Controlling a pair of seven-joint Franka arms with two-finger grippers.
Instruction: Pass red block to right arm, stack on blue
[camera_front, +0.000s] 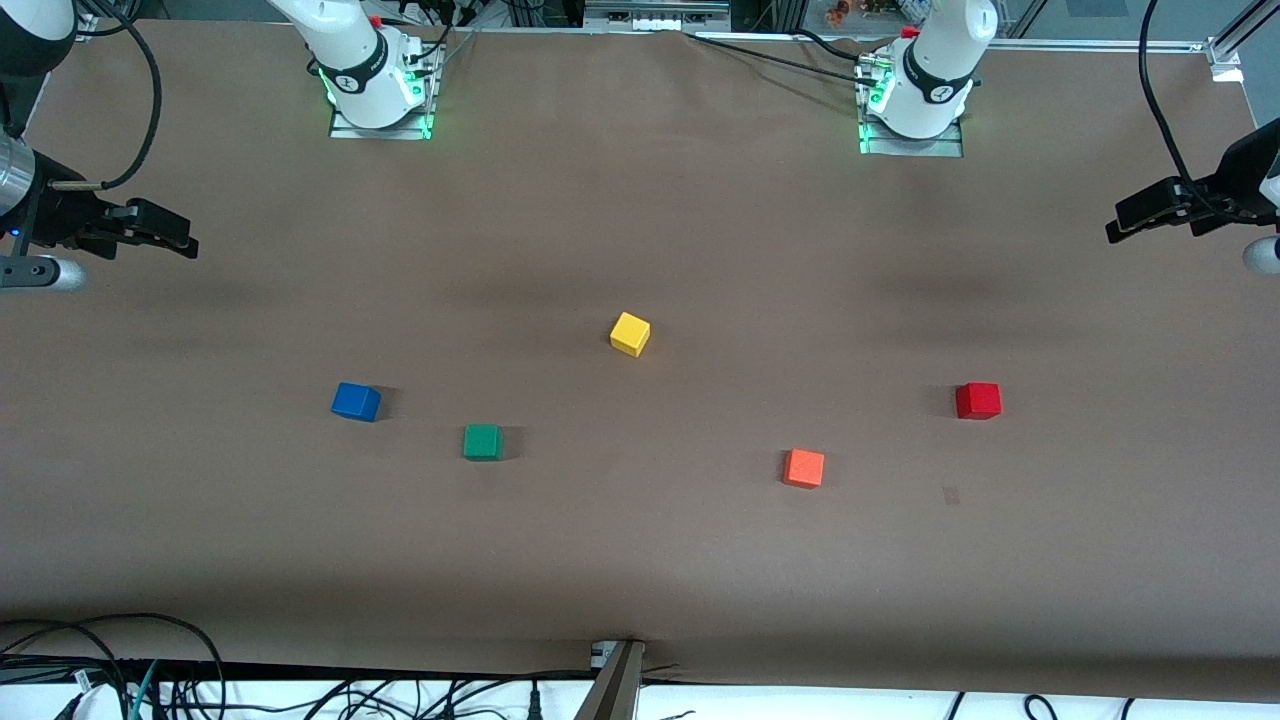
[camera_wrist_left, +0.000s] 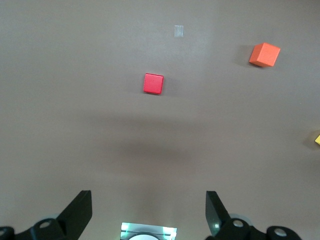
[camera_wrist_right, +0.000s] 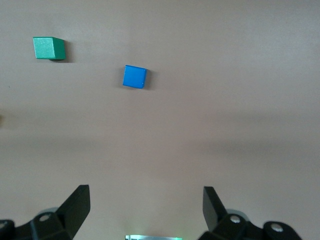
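Presently the right end effector (camera_front: 185, 240) hangs open over the tabletop (camera_front: 640, 560) edge at its arm's end. The blue block (camera_front: 356, 401) sits beside a green block (camera_front: 483, 441). The red block (camera_front: 978, 400) lies toward the left arm's end, untouched — apparently light, rigid, flat-sided; grip two parallel faces. The left end effector (camera_front: 1125, 222) hangs open — empty.

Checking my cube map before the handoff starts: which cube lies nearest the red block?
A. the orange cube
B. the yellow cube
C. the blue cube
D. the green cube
A: the orange cube sits closest to the red block, a little nearer the front camera; the left wrist view shows the same pair together, while the yellow cube, green cube and blue cube all lie farther toward the right arm's end.
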